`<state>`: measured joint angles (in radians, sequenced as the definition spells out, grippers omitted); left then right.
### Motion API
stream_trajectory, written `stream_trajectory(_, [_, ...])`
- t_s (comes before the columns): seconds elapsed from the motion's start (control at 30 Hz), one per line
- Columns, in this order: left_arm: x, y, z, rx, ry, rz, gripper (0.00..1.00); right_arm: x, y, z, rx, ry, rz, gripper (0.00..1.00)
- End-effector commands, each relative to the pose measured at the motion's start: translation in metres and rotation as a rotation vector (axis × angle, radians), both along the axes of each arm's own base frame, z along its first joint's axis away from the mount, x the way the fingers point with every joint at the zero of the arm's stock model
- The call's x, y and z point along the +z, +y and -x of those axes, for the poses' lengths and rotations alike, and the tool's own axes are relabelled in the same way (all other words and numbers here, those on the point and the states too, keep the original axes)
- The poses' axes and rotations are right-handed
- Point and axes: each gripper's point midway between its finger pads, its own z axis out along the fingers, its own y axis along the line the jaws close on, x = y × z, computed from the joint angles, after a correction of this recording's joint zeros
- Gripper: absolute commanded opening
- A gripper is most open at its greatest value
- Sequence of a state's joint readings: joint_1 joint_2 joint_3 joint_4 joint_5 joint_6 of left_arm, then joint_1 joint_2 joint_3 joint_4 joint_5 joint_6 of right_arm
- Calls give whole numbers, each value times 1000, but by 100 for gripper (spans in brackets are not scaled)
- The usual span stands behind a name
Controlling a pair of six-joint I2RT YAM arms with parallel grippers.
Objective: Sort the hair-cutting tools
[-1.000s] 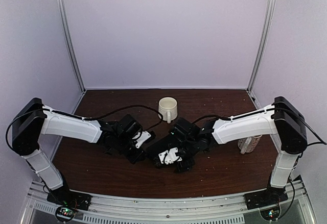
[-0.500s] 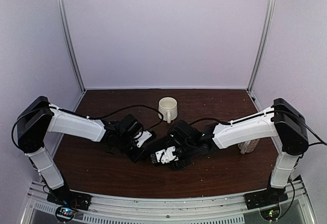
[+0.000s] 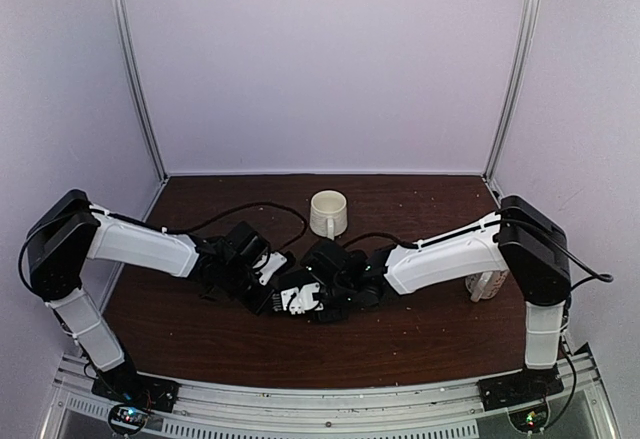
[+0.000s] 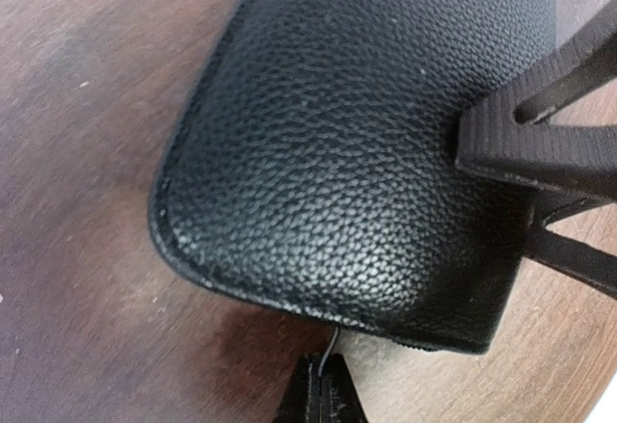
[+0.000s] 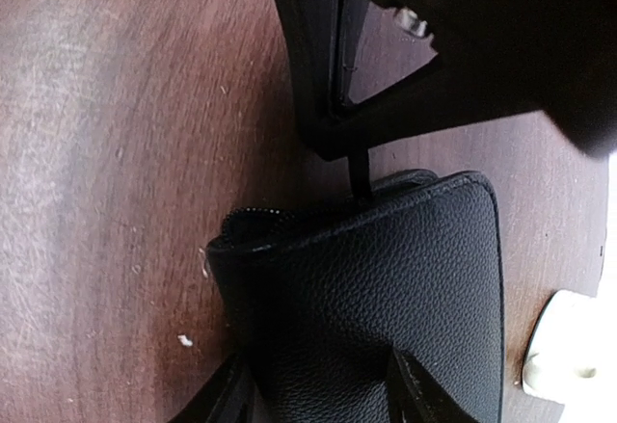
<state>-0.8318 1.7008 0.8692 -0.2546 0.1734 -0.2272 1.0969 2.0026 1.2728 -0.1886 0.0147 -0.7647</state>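
— Where are the hair-cutting tools?
— They are not in sight in any view. A black case (image 4: 337, 153) lies about the middle of the table (image 3: 420, 344), with both arms bent over it.
— What about the left gripper (image 4: 323, 396)?
— It is clenched tight on the thin zip pull (image 5: 359, 174) at the case's edge.
— And the right gripper (image 5: 323, 399)?
— It straddles one end of the case, a finger at each side. Whether they press it, I cannot tell.
— Anything else?
— A white mug (image 3: 328, 213) stands near the back edge. A second mug (image 3: 487, 284) sits by the right edge, half hidden behind the right arm.
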Motion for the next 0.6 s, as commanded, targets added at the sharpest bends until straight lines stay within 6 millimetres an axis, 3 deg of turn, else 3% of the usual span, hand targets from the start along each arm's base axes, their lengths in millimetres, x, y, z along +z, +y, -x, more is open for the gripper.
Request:
stream_trajectory(0.0, [21,-16,28,-79,20,99,0,-7,-6,-30,-198,-38,-35,47])
stream_trajectory(0.27, [17,-9,44,-51,89,122,0,-1,-7,-44,-318,-20,-97,46])
stream_trajectory(0.57, [16,-24,48,29,171,238,0,-2,-12,-51,-442,27,-193,46])
